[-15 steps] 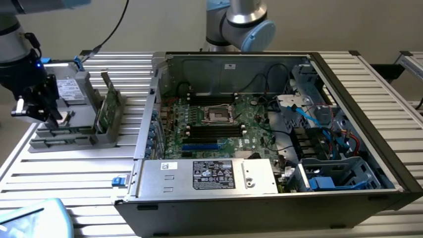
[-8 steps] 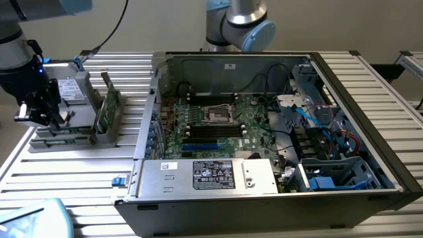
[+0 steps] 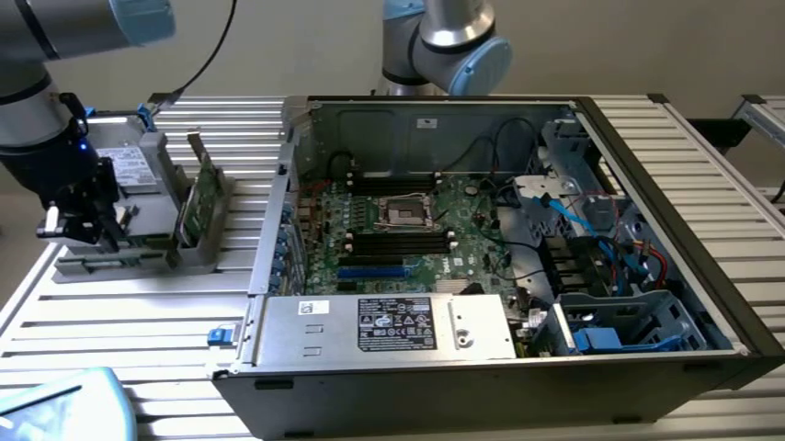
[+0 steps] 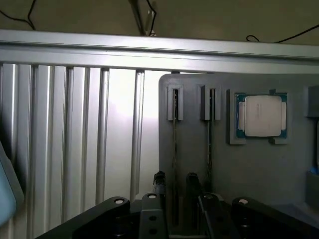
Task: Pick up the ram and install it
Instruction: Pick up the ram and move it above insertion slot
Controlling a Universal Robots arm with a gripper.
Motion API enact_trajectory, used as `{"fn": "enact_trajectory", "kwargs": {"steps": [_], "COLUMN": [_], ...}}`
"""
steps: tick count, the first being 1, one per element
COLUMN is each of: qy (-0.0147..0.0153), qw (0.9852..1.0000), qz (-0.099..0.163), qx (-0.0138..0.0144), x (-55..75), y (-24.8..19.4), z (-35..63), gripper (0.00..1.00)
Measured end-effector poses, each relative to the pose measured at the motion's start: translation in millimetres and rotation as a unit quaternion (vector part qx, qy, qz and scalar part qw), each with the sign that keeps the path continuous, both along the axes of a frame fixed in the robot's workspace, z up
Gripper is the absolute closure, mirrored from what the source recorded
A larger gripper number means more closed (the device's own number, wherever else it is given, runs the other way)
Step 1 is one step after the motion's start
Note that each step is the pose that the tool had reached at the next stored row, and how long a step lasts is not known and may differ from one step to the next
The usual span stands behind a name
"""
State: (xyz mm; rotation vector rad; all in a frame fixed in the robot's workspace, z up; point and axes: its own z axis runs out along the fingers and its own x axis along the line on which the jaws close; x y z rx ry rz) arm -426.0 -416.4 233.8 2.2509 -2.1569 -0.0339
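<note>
looking through the wrist camera, you see the gripper [image 4: 175, 183] low over the grey holder [image 4: 199, 169]; its two fingers [image 4: 159, 185] stand apart with a narrow gap, one on each side of the ram [image 4: 174, 134], and you can see daylight between each finger and the stick, so nothing is clamped; the ram stands on edge in its groove in the holder, seen as a thin line running between the fingers; a second stick [image 4: 209, 134] stands the same way in the neighbouring groove, just beside it; a processor chip [image 4: 260, 115] lies flat in a square pocket of the same holder, beyond the second stick.

in the exterior view you find the gripper [image 3: 92, 234] at the exterior view's left, down at the grey holder [image 3: 135, 216], which sits on the slatted table [image 3: 147, 312]; a broader green card [image 3: 202, 197] stands upright in the holder on the side nearer the computer case [image 3: 491, 395]; the case lies open in the middle of the table, well apart from the gripper; you can see its motherboard [image 3: 460, 216] with long black slots [image 3: 399, 241] near the middle, and a silver power supply [image 3: 392, 326] along the near edge; a second arm [image 3: 442, 41] stands behind the case.
</note>
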Motion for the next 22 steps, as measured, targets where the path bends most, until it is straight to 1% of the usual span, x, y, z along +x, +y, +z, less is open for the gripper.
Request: {"fn": "enact_trajectory", "kwargs": {"steps": [4,10,19,22], "qy": [-0.0012,-0.002,-0.0023,-0.0023], "qw": [1.0,1.0,0.9999,0.9999], "qz": [0.0,0.001,0.002,0.002], "qx": [0.002,0.0045,0.0122,0.0152], "x": [0.1,0.1,0.1,0.1], "y": [-0.4,-0.7,-0.8,-0.9], "z": [-6.2,-16.1,-30.5,-35.4], "gripper": [0.69,0.69,0.69,0.69]}}
